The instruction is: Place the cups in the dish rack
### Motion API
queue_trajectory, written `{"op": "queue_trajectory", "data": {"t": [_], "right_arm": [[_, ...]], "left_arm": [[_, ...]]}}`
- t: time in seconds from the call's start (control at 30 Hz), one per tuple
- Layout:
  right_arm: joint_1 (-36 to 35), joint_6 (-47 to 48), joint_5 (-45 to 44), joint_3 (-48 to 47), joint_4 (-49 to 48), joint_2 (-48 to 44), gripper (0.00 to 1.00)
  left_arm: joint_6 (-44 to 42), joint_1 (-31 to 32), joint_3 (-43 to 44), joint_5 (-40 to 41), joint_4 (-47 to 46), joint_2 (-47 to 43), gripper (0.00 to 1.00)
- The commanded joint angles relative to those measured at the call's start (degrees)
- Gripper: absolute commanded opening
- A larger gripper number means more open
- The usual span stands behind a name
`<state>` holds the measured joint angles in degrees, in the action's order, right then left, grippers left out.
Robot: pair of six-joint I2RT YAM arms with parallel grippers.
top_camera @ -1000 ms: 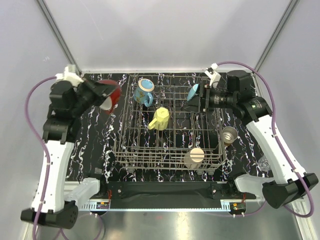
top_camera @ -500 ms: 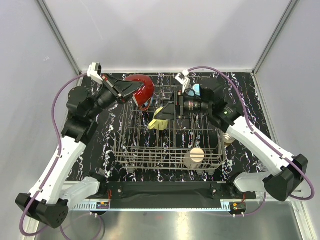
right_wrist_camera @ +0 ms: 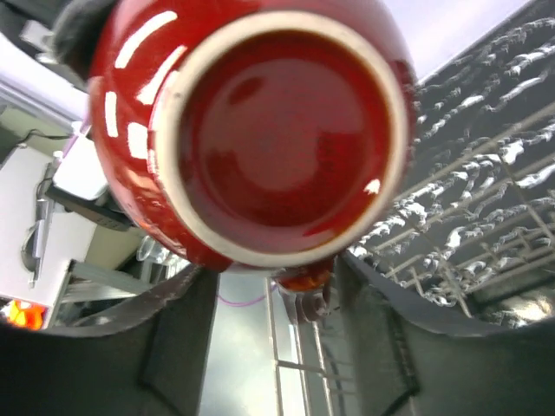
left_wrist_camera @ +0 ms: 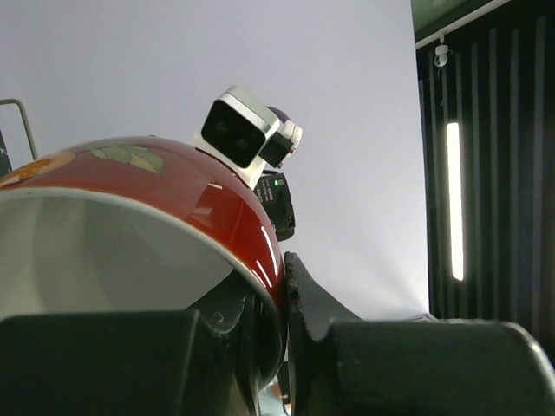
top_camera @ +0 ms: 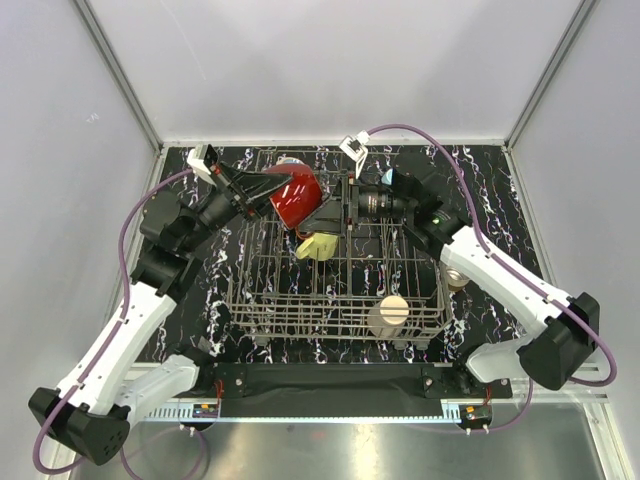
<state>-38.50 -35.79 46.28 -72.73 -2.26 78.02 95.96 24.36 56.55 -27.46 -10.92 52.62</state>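
Leaf motif [left_wrist_camera: 130, 156] on red mug [left_wrist_camera: 173, 208]; left fingers [left_wrist_camera: 408, 364] pinch rim.

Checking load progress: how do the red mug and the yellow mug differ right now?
The red mug is held above the rack, its rim pinched by the left gripper; the yellow mug lies inside the rack, ungripped. The red mug's base faces the open right gripper; the yellow mug is tipped on its side. Both are mugs.

Left hand [top_camera: 268, 188] clamped, arm stretched forward-right, right hand [top_camera: 328, 213] spread open, pointing left toward it
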Motion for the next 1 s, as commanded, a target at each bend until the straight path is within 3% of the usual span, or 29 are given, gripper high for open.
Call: {"op": "queue_trajectory", "data": {"t": [0.0,0.07,0.1,0.27,0.4,0.47,0.53,0.57,0.63,0.67,0.7,0.73,0.93,0.97], "right_arm": [[-0.8,-3.4,2.6,-0.8,-11.6,0.3,0.58],[-0.9,-5.9,3.6,0.7,-14.9,0.5,0.54],[-0.9,-6.7,3.8,0.9,-17.3,0.6,0.47],[-1.0,-7.3,4.3,1.0,-17.5,1.9,0.29],[-0.9,-8.1,3.1,1.2,-17.5,2.7,0.02],[-0.9,-8.6,2.0,1.2,-17.0,2.8,0.0],[-1.0,-8.3,0.6,1.1,-15.7,2.8,0.0],[-0.9,-8.2,-0.7,1.4,-15.1,2.5,0.0],[-1.0,-7.4,-2.7,2.3,-13.9,1.0,0.0],[-1.0,-7.0,-4.2,2.9,-13.1,0.5,0.0],[-0.9,-6.8,-4.8,3.3,-12.6,-0.1,0.0],[-0.9,-5.4,-5.8,3.4,-11.2,-1.2,0.0],[-0.9,-1.0,-15.7,3.3,-0.3,-4.5,0.0],[-0.9,-0.7,-18.3,3.2,1.9,-5.0,0.0]], "left_arm": [[3.9,1.4,1.5,-0.9,-12.7,-0.7,0.0],[4.1,1.9,1.0,-1.2,-13.1,-0.3,0.0],[4.5,2.4,0.6,-1.1,-13.7,-0.2,0.0],[6.3,4.1,-1.8,-0.8,-15.5,0.0,0.0],[5.2,4.9,-1.6,-1.1,-14.7,0.0,0.0],[3.8,4.9,-1.6,-1.7,-14.7,0.1,0.0],[1.1,4.9,-1.7,-2.6,-15.0,0.1,0.13],[-0.1,4.9,-2.1,-2.9,-15.0,0.0,0.35],[-3.5,4.9,-2.5,-3.0,-14.1,-0.5,0.52],[-4.8,4.9,-2.9,-3.0,-12.2,-0.7,0.63],[-6.2,4.9,-3.0,-2.9,-10.7,-0.9,0.79],[-8.7,4.8,-3.0,-2.9,-9.0,-1.2,0.87],[-18.8,3.6,-1.5,-2.8,1.3,-1.6,0.99],[-20.9,3.3,0.5,-1.8,9.1,-1.6,0.99]]}}
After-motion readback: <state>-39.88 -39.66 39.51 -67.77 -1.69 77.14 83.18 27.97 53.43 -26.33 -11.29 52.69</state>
